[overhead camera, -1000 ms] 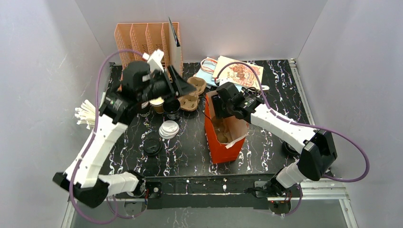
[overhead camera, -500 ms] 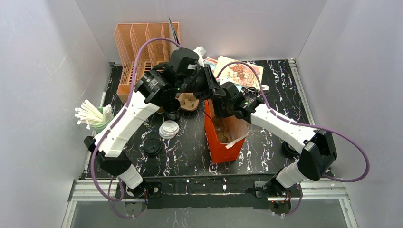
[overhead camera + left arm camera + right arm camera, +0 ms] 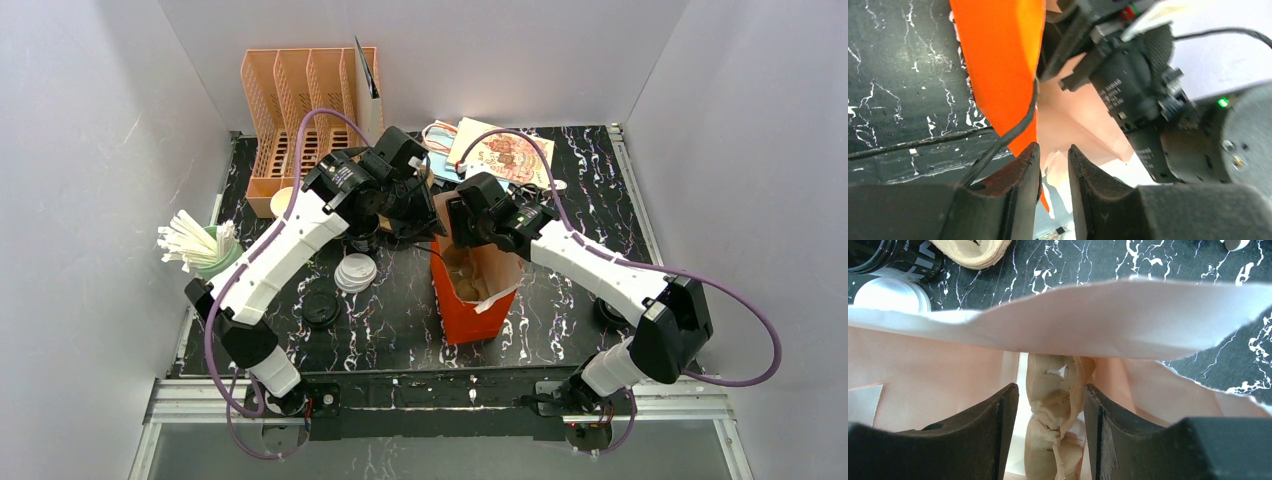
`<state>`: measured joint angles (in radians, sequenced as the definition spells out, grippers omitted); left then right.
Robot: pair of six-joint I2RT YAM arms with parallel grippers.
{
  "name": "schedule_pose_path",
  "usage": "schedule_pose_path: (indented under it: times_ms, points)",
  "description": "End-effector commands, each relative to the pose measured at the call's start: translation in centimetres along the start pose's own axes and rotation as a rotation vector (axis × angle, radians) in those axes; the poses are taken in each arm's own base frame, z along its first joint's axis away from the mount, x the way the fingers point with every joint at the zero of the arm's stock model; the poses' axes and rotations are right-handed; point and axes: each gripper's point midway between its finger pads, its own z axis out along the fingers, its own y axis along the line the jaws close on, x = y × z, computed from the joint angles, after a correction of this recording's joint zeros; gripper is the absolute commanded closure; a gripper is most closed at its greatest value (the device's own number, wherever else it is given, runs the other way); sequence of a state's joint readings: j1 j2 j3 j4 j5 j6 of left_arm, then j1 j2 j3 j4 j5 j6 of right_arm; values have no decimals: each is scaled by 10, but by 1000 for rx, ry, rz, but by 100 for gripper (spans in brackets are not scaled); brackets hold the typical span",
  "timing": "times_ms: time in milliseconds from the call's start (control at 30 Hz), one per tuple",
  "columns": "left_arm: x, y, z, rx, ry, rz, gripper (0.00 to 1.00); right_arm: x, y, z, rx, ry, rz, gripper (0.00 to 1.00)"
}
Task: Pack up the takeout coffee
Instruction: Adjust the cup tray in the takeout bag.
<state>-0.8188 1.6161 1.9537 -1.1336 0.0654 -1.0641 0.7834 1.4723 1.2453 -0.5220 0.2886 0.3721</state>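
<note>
An orange paper bag (image 3: 455,315) stands open mid-table with a pulp cup carrier (image 3: 470,283) inside it. My left gripper (image 3: 420,210) is at the bag's back-left corner. In the left wrist view its jaws (image 3: 1052,150) stand a narrow gap apart, and the bag's orange rim (image 3: 998,65) runs down along the left finger. My right gripper (image 3: 462,238) hangs open in the bag's mouth. The carrier (image 3: 1048,440) shows between its fingers (image 3: 1050,390), with a gap on the left side. A pale round rim (image 3: 283,199) by the organizer may be the takeout coffee cup; I cannot tell.
A black cup (image 3: 362,238) stands under my left arm, with a white lid (image 3: 355,272) and a black lid (image 3: 320,308) in front of it. An orange organizer (image 3: 300,90) fills the back left. Straws in a green cup (image 3: 195,245) stand at the left edge and printed paper bags (image 3: 495,150) lie behind.
My left arm swung from the cups at the back left over to the bag's back-left corner, and its jaws narrowed. The right arm stayed over the bag.
</note>
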Motion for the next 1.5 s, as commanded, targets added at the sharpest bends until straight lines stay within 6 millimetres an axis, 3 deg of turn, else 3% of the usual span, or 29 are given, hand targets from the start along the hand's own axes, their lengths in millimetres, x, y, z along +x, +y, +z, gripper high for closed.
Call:
schedule_pose_path:
  times_ms: [0,100,233,367,433,600,800,900,1033,1300,1467]
  points:
    - [-6,23,-2,-75,-28,-44,69,-11,2,-9,-14,-55,23,41]
    - [-6,26,8,-83,-25,-44,56,-11,3,-9,-20,-58,24,40]
    - [-6,28,18,-75,-35,-47,52,-10,5,-10,-32,-53,24,40]
    - [-2,37,42,-52,-47,-74,61,-2,6,-15,-47,-22,43,41]
    - [-10,47,49,-84,-100,-78,68,2,8,-20,-56,-2,68,40]
    - [-24,44,38,-95,-172,-13,100,14,22,-33,-137,72,113,42]
    - [-18,17,26,19,-249,86,100,36,10,-23,-84,98,130,44]
    - [-14,15,24,72,-288,90,100,24,-2,-19,-30,1,150,44]
    - [-9,5,19,202,-362,141,100,10,2,-10,-93,-168,168,44]
    - [11,22,20,388,-380,28,100,4,-2,-14,-92,-249,100,54]
    - [5,40,14,364,-413,-39,100,3,-6,-30,-58,-172,17,55]
